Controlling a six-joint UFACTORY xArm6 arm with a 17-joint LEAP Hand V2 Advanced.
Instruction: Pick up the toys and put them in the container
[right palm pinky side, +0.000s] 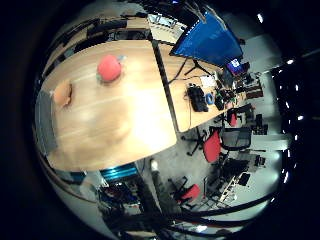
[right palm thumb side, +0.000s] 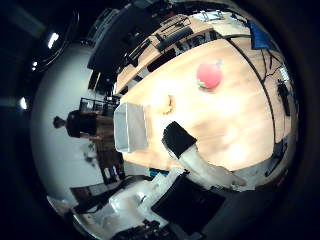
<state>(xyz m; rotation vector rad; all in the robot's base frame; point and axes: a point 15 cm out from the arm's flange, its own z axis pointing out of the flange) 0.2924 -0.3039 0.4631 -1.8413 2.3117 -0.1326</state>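
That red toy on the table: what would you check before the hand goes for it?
1. Red toy in view on the wooden table: ok.
2. Nothing on top of it or against it: ok.
3. Orange toy apart from it, beside the container: ok.
4. Grey container on the table, opening unblocked: ok.
5. Hand near enough to grasp: not ok, the toys look small and far off.
6. Fingers ready: cannot tell.

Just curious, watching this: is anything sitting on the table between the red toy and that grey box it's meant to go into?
Only the small orange toy, lying beside the grey container. Otherwise bare wooden table separates it from the round red toy.
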